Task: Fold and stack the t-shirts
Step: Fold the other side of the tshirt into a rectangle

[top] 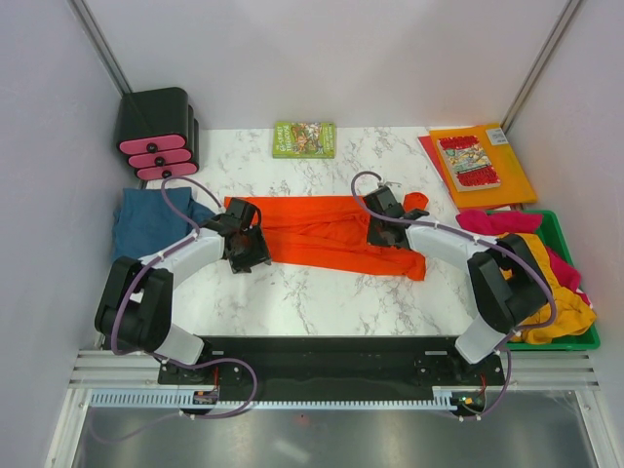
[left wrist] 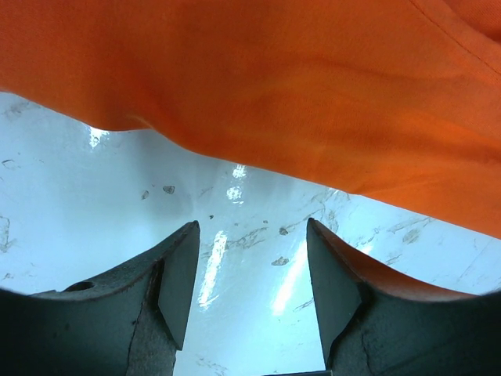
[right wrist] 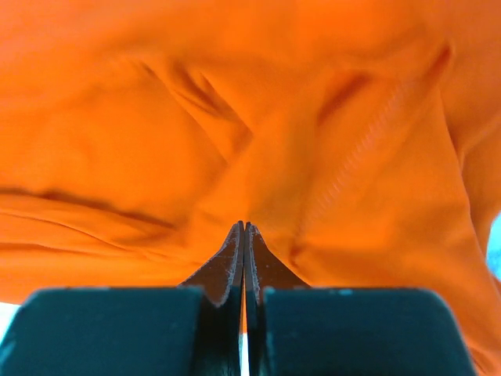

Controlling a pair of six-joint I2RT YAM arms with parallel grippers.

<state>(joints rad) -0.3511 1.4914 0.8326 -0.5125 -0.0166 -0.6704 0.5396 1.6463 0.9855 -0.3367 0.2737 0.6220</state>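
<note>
An orange-red t-shirt [top: 312, 229] lies spread lengthwise across the middle of the marble table [top: 322, 292]. My right gripper [top: 382, 234] sits on its right part. In the right wrist view the fingers [right wrist: 245, 225] are pressed together, with creases of orange cloth [right wrist: 235, 102] running into the tips. My left gripper [top: 249, 255] is at the shirt's left end. It is open [left wrist: 252, 223] over bare marble, just short of the shirt's hem [left wrist: 313, 86], with nothing between the pads. A teal-blue t-shirt [top: 146, 219] lies folded at the left edge.
A green bin [top: 575, 336] at the right holds mustard-yellow [top: 561, 302] and magenta-pink [top: 497, 222] shirts. An orange folder with a comic [top: 492, 166] lies at the back right, a small green book [top: 304, 138] at the back centre, and a black drawer unit with pink fronts [top: 156, 136] at the back left.
</note>
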